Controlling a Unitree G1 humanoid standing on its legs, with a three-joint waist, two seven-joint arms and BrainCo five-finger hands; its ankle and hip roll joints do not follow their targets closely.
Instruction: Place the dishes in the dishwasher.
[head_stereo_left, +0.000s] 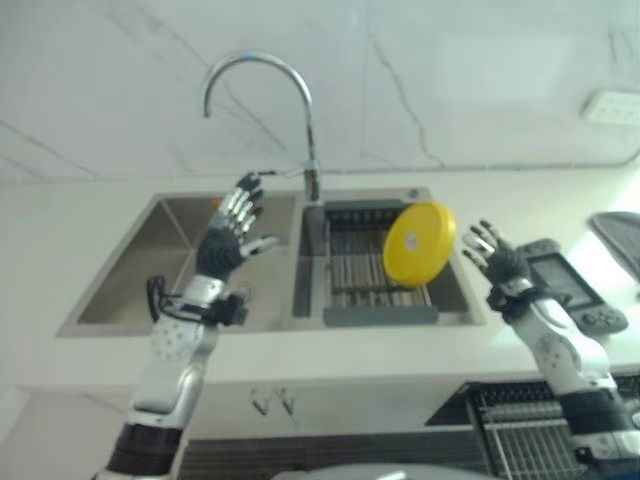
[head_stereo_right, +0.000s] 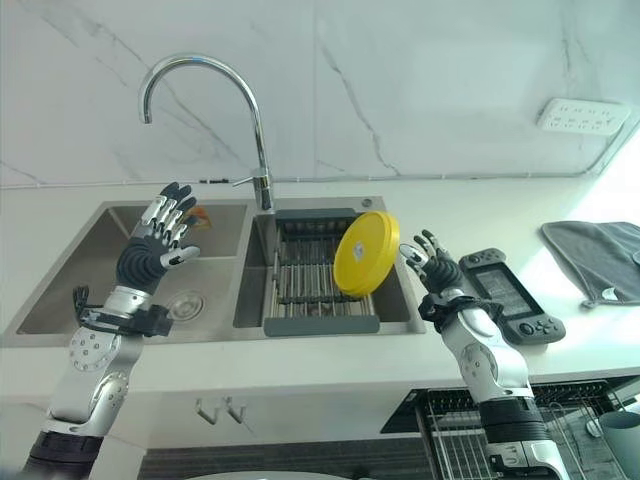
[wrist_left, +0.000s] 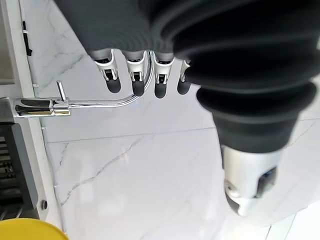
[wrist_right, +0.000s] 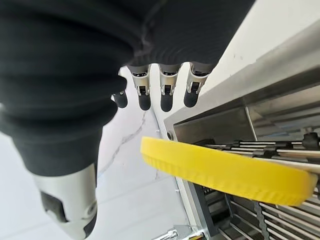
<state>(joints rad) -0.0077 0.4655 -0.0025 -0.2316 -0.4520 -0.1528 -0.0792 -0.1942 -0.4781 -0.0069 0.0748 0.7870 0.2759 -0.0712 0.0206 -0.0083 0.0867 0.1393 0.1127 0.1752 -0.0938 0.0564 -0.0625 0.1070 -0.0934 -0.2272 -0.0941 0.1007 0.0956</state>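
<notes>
A round, bright yellow plate (head_stereo_right: 365, 254) with a ribbed rim stood tilted on edge against the dish rack (head_stereo_right: 312, 275) in the sink's right basin (head_stereo_right: 400, 300); the right hand (head_stereo_right: 436, 265), fingers spread and empty, hovered just right of it, while the left hand (head_stereo_right: 155, 245) was raised open over the left basin (head_stereo_right: 60, 290)

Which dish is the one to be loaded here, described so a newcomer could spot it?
Start at the steel double sink under the tall curved chrome tap. Its right basin holds a grey slatted drying rack. On the rack's right end, a round yellow plate stands tilted on edge, the only brightly coloured item there.
</notes>
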